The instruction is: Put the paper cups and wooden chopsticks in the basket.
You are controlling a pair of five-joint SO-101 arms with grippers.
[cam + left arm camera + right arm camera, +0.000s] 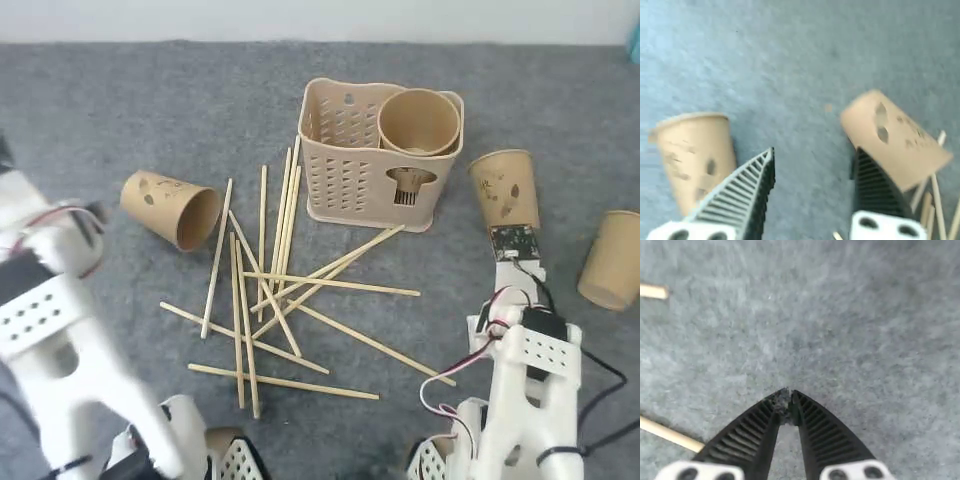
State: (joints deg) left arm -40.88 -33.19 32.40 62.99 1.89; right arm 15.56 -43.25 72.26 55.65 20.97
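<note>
A beige slotted basket (350, 170) stands at the back of the grey carpet with one paper cup (418, 122) inside it. Several wooden chopsticks (280, 290) lie scattered in front of it. One cup (170, 208) lies on its side to the left, and it appears as the cup (895, 140) just beyond one finger of my open left gripper (815, 152). A further cup (692, 155) lies beside the other finger. My right gripper (789, 400) is shut on nothing, pointing down at bare carpet. Beyond the right arm (520, 250) is a cup (505, 190).
A paper cup (612, 258) lies at the far right edge. The left arm (40, 300) occupies the left front of the carpet. Chopstick pieces (670, 436) lie near the right gripper, and chopstick ends (935, 200) show by the left gripper's cup.
</note>
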